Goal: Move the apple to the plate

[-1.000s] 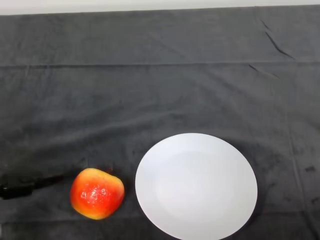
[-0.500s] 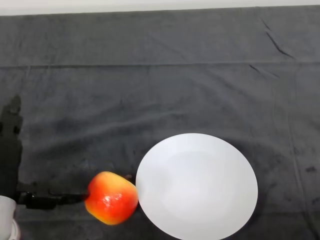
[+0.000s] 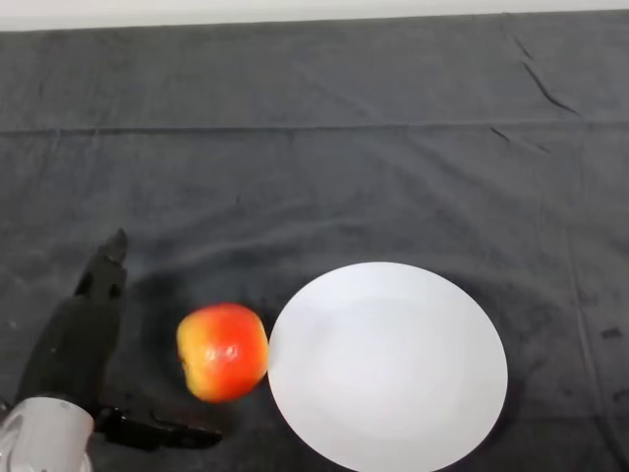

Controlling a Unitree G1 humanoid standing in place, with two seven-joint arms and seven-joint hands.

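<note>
A red and yellow apple (image 3: pixel 223 351) lies on the dark cloth, right against the left rim of the white plate (image 3: pixel 393 393). The plate has nothing on it. My left hand (image 3: pixel 74 344) comes in from the lower left corner and is open. One finger (image 3: pixel 106 264) points straight away from me, and the thumb (image 3: pixel 157 433) stretches right, below the apple. The apple sits in the open span between them, a little apart from both.
The dark cloth (image 3: pixel 314 177) covers the whole table, with a few creases at the far right. A pale strip of the table's far edge (image 3: pixel 295 12) shows along the top.
The apple has rolled right to the plate's rim and then a little away from me. My hand has come further into view from the lower left, its fingers spread.
</note>
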